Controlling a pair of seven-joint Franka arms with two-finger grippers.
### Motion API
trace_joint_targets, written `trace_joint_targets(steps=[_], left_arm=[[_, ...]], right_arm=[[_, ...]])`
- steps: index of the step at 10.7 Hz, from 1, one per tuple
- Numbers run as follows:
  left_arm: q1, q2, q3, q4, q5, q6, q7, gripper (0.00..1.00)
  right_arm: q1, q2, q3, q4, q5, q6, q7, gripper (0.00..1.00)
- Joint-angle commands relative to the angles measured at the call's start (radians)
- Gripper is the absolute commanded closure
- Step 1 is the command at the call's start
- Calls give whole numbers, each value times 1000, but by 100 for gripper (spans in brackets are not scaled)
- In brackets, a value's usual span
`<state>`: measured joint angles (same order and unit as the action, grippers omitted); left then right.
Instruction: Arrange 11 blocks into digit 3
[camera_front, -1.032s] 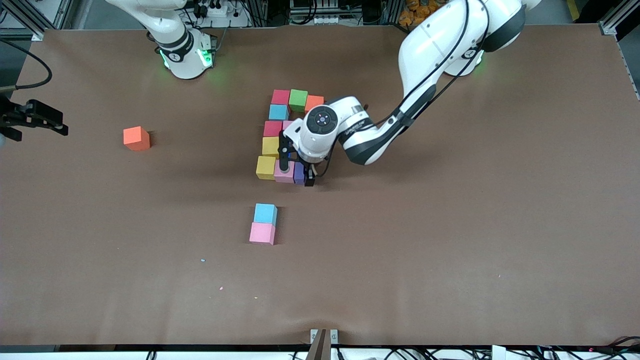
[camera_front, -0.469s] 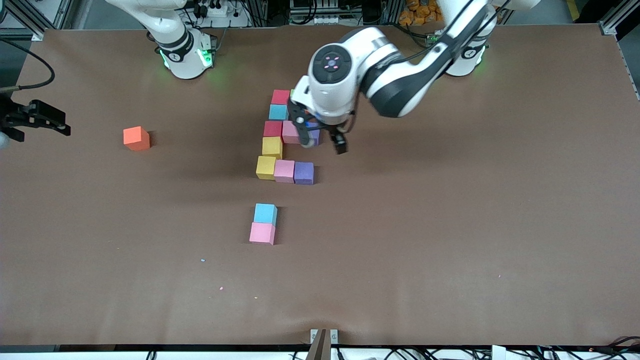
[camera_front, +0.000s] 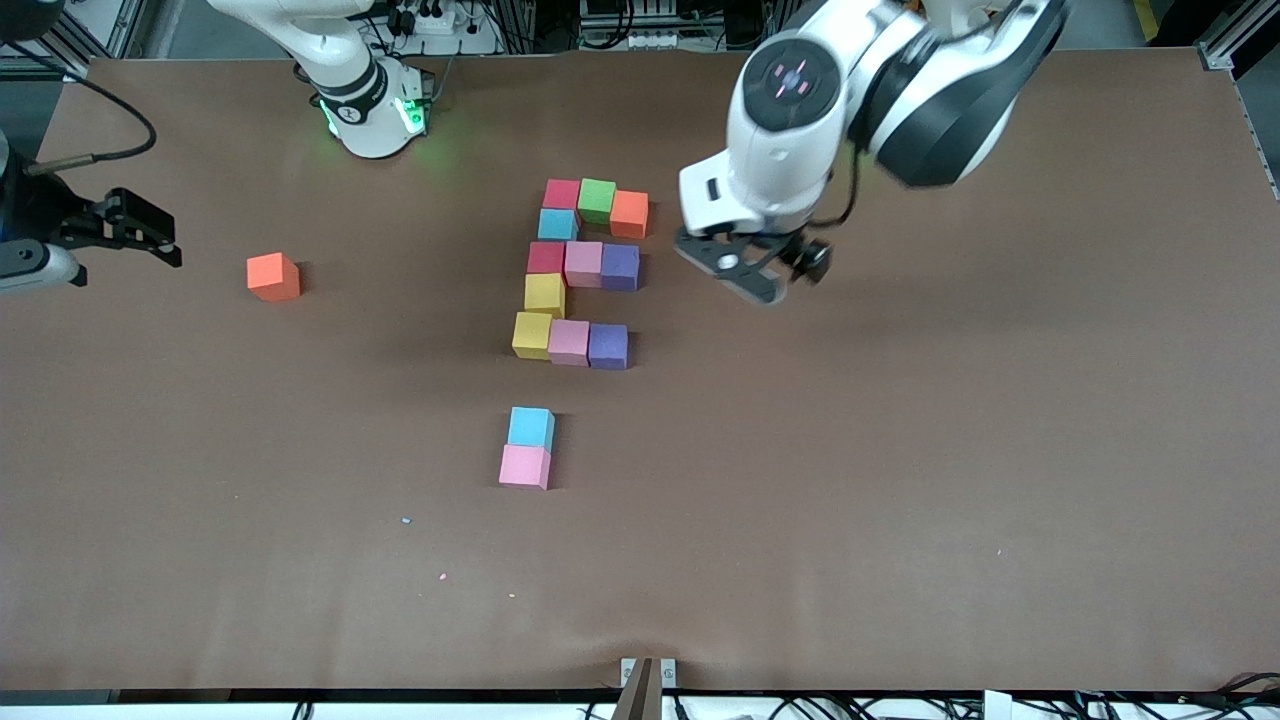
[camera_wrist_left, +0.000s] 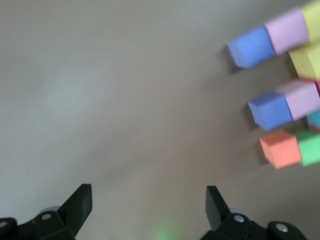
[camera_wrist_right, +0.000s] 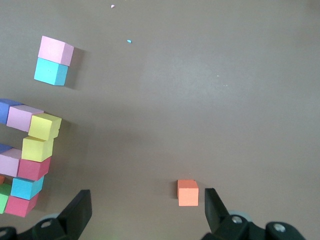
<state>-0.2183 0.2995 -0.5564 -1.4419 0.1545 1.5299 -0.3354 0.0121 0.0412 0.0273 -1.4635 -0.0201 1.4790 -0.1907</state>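
The left pincer (camera_front: 765, 270) has lifted away from the block figure since a second ago and now hangs over bare surface (camera_front: 900, 450) toward the left arm's end, its fingers (camera_wrist_left: 80, 202) spread apart and empty. The digit 3 (camera_front: 580, 275) sits near the middle of the surface, closer to the edge where the robots' bases stand. Its top row reads crimson block (camera_front: 561, 193), green block (camera_front: 597, 199) and orange block (camera_front: 629, 213); a blue block (camera_front: 557, 224) links to the middle row of crimson (camera_front: 546, 257), pink (camera_front: 583, 263) and purple (camera_front: 620, 267). A yellow block (camera_front: 544, 293) joins the lowest row of yellow (camera_front: 531, 334), pink (camera_front: 568, 341) and purple (camera_front: 608, 346). Nearer the front edge, a spare light-blue block (camera_front: 530, 427) touches a spare pink block (camera_front: 525, 466). A lone orange block (camera_front: 273, 276) lies toward the right arm's end. The right pincer (camera_front: 140, 240) waits over that end's edge, fingers (camera_wrist_right: 80, 207) apart, holding nothing.
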Motion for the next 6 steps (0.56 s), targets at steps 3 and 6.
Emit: trace_joint_targets(steps=[3,6], left_arm=[[144,-179,21,-46,-14,-42,-140,0],[178,-275,192,-43,-117,-56,11,0]], right_arm=[[-6,-26,-6,-6,-6,-8,2,0],[-20,-26,-9,-6,-14,-2,4,0]])
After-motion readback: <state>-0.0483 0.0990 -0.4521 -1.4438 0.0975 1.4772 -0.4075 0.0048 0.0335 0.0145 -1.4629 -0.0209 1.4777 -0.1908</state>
